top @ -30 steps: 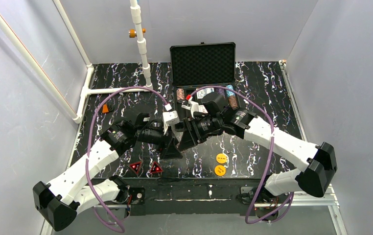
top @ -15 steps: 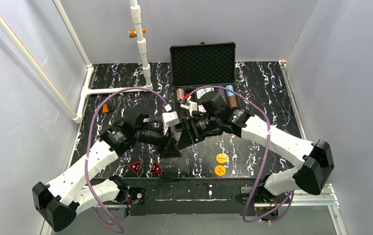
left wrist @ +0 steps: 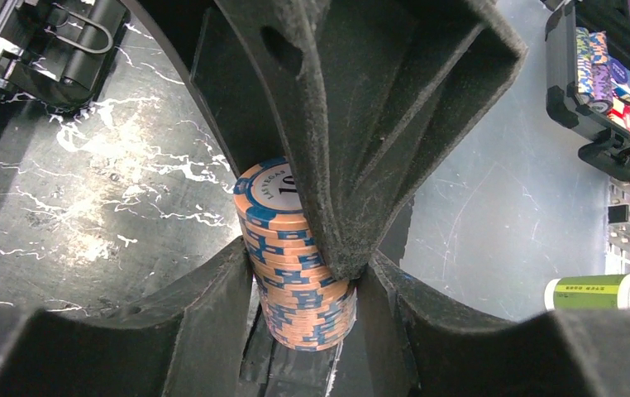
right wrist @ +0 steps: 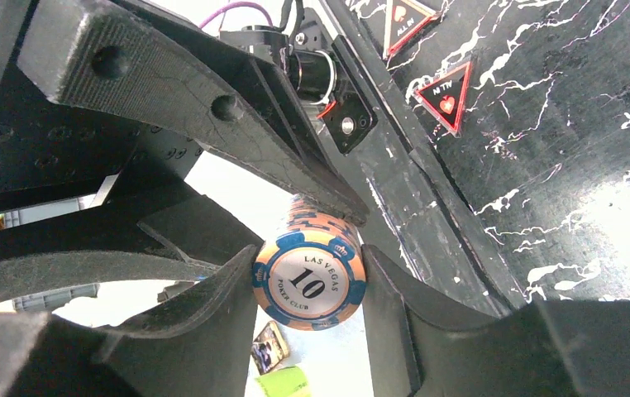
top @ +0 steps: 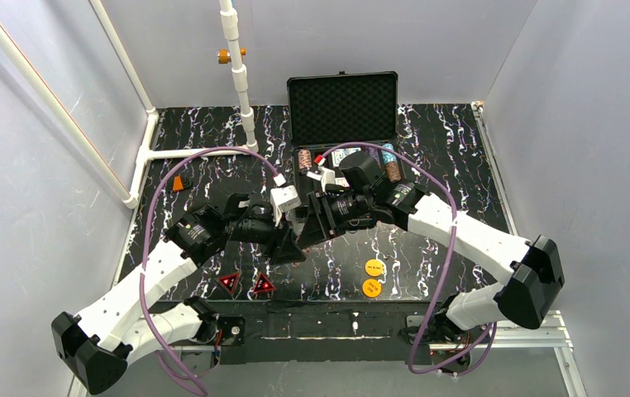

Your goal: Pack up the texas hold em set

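A stack of brown and blue chips [left wrist: 295, 273] is held above the table between both grippers. My left gripper [top: 287, 246] is shut on its sides; in the left wrist view its fingers [left wrist: 212, 322] flank the stack. My right gripper [top: 305, 230] is shut on the same stack [right wrist: 307, 281], whose top chip reads "Las Vegas 10". The black case [top: 343, 103] stands open at the back, with chip stacks and decks in its base [top: 388, 162]. Two orange discs [top: 373, 267] and two red-black triangles [top: 230, 282] lie near the front edge.
A small orange block [top: 178, 184] lies at the left. A white pipe [top: 243, 91] stands at the back left, with a branch along the table. Grey walls close in the left, back and right sides. Purple cables loop over both arms.
Both grippers have shifted slightly left and back together with the chip stack between them. The right arm has reached further left. The other things have not moved.
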Robot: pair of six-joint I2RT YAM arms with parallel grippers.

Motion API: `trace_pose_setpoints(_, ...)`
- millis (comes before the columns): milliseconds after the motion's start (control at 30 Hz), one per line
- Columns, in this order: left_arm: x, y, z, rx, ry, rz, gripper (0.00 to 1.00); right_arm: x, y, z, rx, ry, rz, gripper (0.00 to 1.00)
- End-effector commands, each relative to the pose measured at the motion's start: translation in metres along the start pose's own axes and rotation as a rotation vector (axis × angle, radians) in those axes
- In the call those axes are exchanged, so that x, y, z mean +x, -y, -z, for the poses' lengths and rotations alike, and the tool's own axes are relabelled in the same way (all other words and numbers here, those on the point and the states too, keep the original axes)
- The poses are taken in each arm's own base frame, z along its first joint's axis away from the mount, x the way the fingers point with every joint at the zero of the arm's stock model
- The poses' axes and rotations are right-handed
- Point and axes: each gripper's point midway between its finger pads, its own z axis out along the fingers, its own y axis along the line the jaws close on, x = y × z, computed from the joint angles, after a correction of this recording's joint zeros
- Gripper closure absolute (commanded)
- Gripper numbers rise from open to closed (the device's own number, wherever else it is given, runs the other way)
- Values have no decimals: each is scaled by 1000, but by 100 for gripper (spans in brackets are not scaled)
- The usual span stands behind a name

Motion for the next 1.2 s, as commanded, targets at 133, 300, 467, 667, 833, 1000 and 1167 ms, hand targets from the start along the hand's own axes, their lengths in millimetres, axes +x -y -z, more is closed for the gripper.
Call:
trace_pose_setpoints(133,1,-4,6,-58,1,19,100,-33,-11,19,13,144,11,17)
trace_pose_setpoints(300,3,-7,5,-72,-7,38,100,-49,14,39,159,250,-19,2)
trace_pose_setpoints(467,4,-15,3,-114,-14,61,100,-60,38,66,355,359,-14,2)
trace_pose_setpoints(667,7,-39,-2,-229,-41,128,100,-61,63,99,560,456,-13,2)
trace_pose_setpoints(833,4,-62,-11,-319,-69,214,100,-59,70,108,605,485,-12,2)
trace_pose_setpoints(1000,-9,-88,-22,-423,-79,302,100,-57,73,112,623,494,-15,2)
trace_pose_setpoints(1167,-23,-112,-35,-507,-86,384,100,-55,75,119,649,512,-15,2)
